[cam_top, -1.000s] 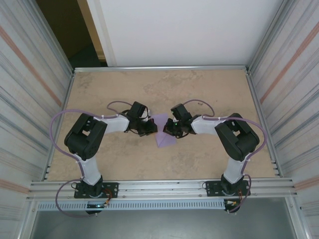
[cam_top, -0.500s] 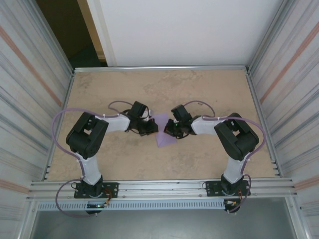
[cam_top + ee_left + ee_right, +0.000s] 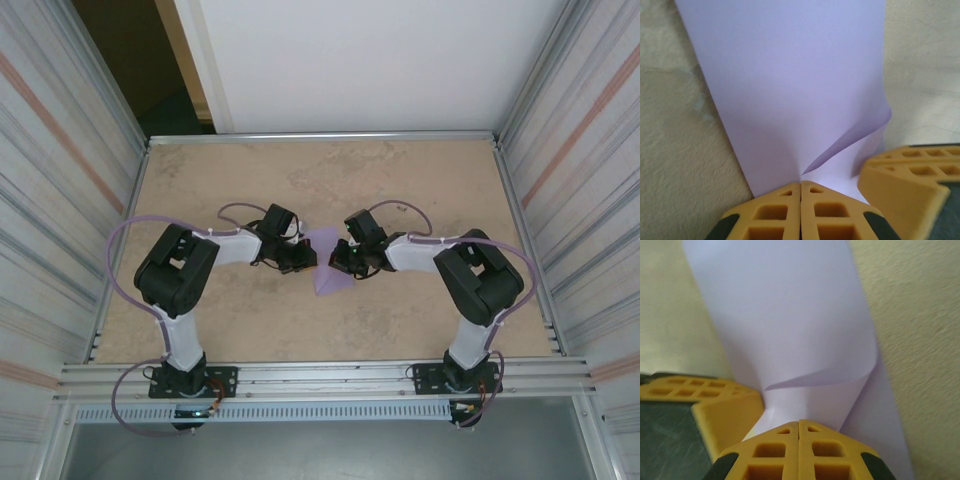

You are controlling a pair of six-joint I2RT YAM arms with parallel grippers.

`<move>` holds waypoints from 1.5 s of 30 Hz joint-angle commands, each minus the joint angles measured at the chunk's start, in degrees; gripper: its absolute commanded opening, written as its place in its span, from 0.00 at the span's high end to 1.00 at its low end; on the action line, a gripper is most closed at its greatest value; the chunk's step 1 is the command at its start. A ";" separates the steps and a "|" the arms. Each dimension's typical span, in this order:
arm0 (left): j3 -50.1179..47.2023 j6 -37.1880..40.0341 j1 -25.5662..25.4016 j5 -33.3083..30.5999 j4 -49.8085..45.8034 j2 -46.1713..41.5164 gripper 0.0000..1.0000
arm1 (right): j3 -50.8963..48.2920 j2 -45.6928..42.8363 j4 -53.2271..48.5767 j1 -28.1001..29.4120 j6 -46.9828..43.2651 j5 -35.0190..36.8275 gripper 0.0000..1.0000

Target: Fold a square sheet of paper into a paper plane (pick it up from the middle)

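1. The table (image 3: 300,170), a sandy mottled top, had all the work going on at its middle, where both arms could reach it equally well
2. The left arm (image 3: 180,275) and the right arm (image 3: 480,275) were crooked inward like elbows with their wrists almost nose to nose; I took it that each was meant to hold the same small thing from its own side
3. The sheet of paper (image 3: 331,282), pale lavender, sat between the two wrists near the table's centre; one corner pointed back toward the arm bases, and the part by the fingers was puckered up rather than flat
4. The left gripper (image 3: 800,186) had its yellow fingers pressed right together, nipping the paper, and a soft ridge ran out from the tips
5. The right gripper (image 3: 799,422) was closed just as tight on the paper, just beside its partner, with a flap curling over ahead of it
6. That close double pinch, to my eye, was there to raise the paper by its middle so a centre crease could form; a tug apart might tear it
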 commanded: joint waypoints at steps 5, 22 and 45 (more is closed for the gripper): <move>0.52 1.50 0.42 -2.87 -3.32 1.49 0.94 | 1.80 -0.02 -1.93 2.74 -3.24 -3.05 0.97; 0.68 1.60 1.16 -5.42 -6.42 2.69 0.95 | -4.61 -0.30 -3.54 2.74 -2.24 -4.81 0.97; 1.39 2.20 1.44 -4.24 -7.31 3.35 0.95 | 4.00 5.39 -3.86 1.40 -3.47 -3.01 0.97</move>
